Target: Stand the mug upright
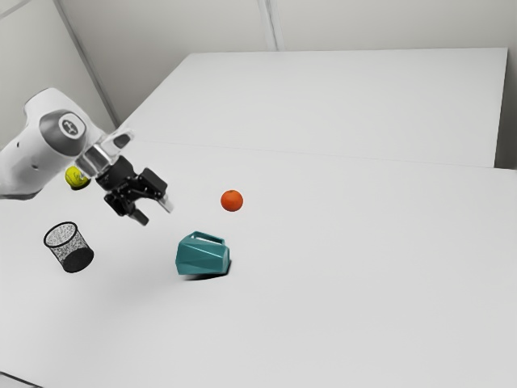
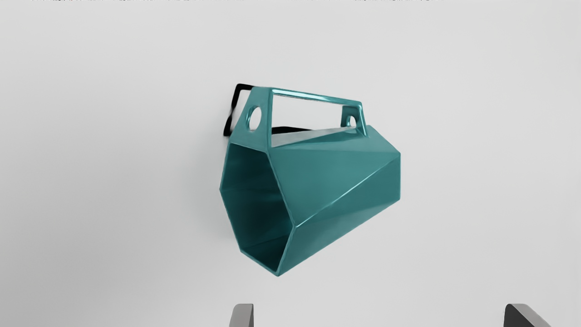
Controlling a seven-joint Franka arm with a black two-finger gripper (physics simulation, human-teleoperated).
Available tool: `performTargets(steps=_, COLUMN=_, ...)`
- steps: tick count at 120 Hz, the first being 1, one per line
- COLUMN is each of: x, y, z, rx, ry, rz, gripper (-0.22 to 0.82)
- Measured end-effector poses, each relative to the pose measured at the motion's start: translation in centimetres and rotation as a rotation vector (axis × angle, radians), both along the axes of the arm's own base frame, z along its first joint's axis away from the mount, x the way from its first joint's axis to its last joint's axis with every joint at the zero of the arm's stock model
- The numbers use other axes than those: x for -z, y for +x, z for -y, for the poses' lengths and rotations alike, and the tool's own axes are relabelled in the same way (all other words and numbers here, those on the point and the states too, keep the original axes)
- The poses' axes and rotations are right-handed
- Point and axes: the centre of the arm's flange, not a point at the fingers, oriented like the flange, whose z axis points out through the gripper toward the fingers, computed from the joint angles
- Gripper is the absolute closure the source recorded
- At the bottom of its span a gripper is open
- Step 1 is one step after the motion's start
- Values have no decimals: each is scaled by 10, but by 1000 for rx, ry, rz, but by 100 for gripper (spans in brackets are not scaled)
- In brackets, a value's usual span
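Component status, exterior view clock (12 at the top): the white Franka arm [image 1: 50, 145] enters from 9 o'clock and extends toward 3 o'clock. Its black two-finger gripper [image 1: 157, 212] is raised over the white table [image 1: 339, 275]. End effector state: fingers spread well apart, clear of the mug.

Workpiece: the teal faceted mug [image 1: 202, 257] lies on its side on the table, near the gripper and toward 4 to 5 o'clock from it. Its open mouth faces 9 o'clock, its base 3 o'clock; the handle [image 1: 208, 237] is on the 12 o'clock side. The wrist view shows the mug's hollow interior and a handle with round holes in its end pieces, beyond the fingertips.

Adjacent items, clocked from the mug: orange [image 1: 232, 200], 1 o'clock; yellow-green ball [image 1: 77, 177], 10 o'clock; black mesh cup [image 1: 69, 247], 9 o'clock.
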Motion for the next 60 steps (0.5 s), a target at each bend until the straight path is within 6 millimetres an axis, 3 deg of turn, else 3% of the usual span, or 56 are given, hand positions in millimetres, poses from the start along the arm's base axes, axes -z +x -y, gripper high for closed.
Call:
performTargets(steps=25, x=54, y=4, z=-23, rx=-16, ry=-116, rz=-13, gripper=0)
performTargets(steps=60, x=104, y=4, z=-40, rx=6, ry=-236, rz=-10, gripper=0)
